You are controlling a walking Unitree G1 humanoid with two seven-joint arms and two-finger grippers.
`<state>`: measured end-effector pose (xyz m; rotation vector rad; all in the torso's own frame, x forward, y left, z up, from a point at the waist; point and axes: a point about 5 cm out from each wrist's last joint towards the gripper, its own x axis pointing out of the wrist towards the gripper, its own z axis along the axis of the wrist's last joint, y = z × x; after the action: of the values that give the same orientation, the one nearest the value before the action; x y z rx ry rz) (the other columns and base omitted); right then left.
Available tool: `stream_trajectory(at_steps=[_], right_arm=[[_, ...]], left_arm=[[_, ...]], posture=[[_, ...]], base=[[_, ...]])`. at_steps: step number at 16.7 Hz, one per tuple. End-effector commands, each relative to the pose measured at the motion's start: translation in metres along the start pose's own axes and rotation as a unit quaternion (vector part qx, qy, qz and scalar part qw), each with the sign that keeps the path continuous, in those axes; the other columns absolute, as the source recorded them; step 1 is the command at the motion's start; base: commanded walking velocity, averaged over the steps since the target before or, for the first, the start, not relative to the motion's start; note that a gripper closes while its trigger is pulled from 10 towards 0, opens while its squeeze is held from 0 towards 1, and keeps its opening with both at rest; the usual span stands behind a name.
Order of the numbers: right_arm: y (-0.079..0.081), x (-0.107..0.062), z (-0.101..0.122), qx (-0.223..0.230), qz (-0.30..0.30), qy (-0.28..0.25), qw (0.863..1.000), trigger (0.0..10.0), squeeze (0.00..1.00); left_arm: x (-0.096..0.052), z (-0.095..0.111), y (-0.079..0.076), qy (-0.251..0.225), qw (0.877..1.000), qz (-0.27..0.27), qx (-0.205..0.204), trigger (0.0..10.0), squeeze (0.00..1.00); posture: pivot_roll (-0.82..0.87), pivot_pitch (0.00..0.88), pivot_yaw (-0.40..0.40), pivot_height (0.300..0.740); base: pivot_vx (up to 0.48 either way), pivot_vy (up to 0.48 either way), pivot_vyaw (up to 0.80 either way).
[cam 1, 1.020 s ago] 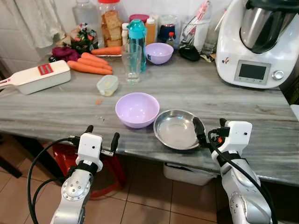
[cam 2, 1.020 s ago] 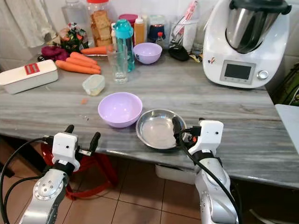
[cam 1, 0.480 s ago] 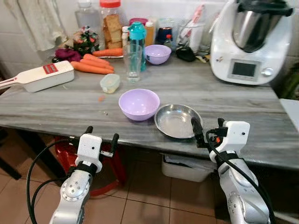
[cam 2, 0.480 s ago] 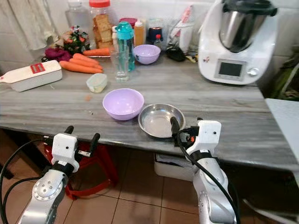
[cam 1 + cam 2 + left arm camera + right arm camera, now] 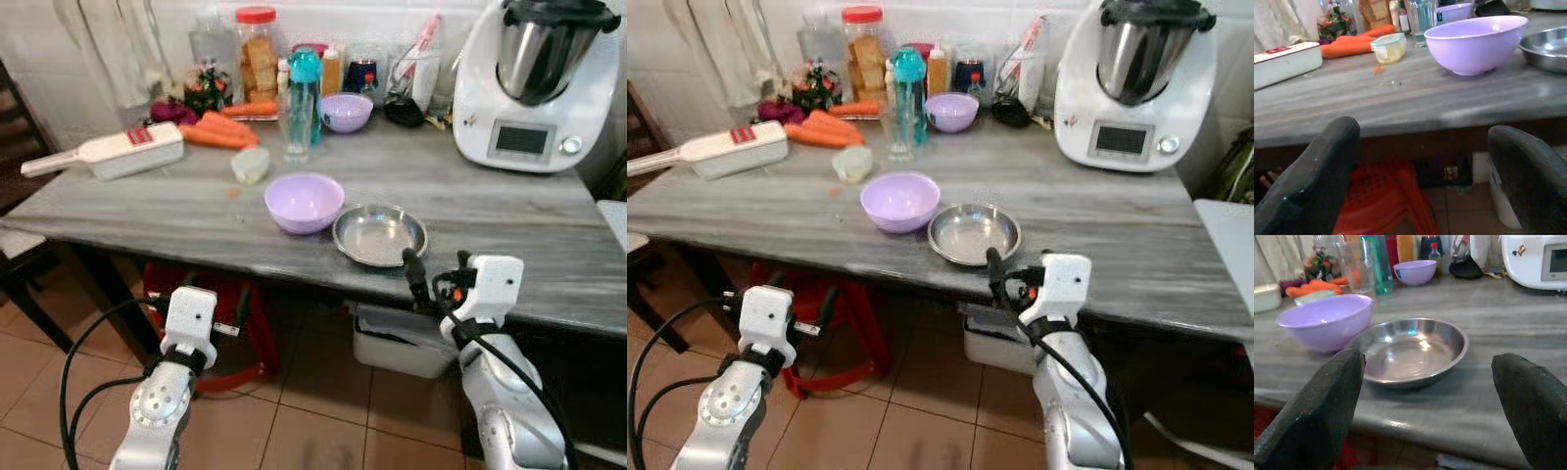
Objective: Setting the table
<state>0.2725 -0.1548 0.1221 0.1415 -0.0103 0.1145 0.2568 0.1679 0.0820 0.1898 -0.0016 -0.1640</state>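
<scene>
I logged the scene as follows. Grey wood-grain table (image 5: pixel 147 211): near its front edge stood a lilac bowl (image 5: pixel 304 202), upright and empty, and just beside it on the robot's right a shallow steel dish (image 5: pixel 379 234), also empty; whether the two rims touched I could not tell. Behind them, toward the wall: a clear glass (image 5: pixel 296 125), a teal bottle (image 5: pixel 307 78), a second, smaller lilac bowl (image 5: pixel 347 112), a small lidded tub (image 5: pixel 250 164), a heap of carrots (image 5: pixel 220 128), a white slicer with a red label (image 5: pixel 122 153), jars and condiment bottles (image 5: pixel 257 59). At the far right corner sat a white kitchen machine (image 5: pixel 534 83) with a steel jug on top. Left gripper (image 5: pixel 1420 161): held roughly level with and short of the table edge, both black fingers spread wide apart, nothing between them; beyond it I saw a red stool (image 5: pixel 211 323) under the table. Right gripper (image 5: pixel 1430 396): level with the front edge, facing the steel dish, fingers likewise wide apart and empty, touching neither dish nor table. A white bin (image 5: pixel 397 338) stood on the tiled floor beneath.
</scene>
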Motion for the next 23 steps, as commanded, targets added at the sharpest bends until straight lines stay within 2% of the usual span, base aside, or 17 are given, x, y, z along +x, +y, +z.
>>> stream_trajectory(at_steps=[1, 15, 23], right_arm=[[0.0007, 0.0004, 0.0023, -0.004, 0.002, -0.006, 1.000, 10.0, 0.00], [0.0011, 0.0024, 0.0001, -0.003, 0.000, -0.005, 1.000, 10.0, 0.00], [0.0020, 0.0013, -0.0028, -0.004, 0.001, -0.002, 1.000, 10.0, 0.00]], left_arm=[[0.0007, 0.0014, -0.0007, -0.001, 1.000, -0.002, 0.006, 10.0, 0.00], [0.0019, 0.0020, -0.0019, -0.003, 1.000, -0.021, 0.010, 10.0, 0.00], [0.0008, 0.0106, -0.0064, -0.027, 0.998, -0.064, 0.007, 10.0, 0.00]], posture=[[0.04, 0.000, 0.018, 0.740], [0.05, 0.000, 0.021, 0.740], [0.05, 0.000, 0.025, 0.740]], base=[[-0.307, 0.000, 0.00], [-0.291, 0.000, 0.00], [0.000, 0.000, 0.00]])
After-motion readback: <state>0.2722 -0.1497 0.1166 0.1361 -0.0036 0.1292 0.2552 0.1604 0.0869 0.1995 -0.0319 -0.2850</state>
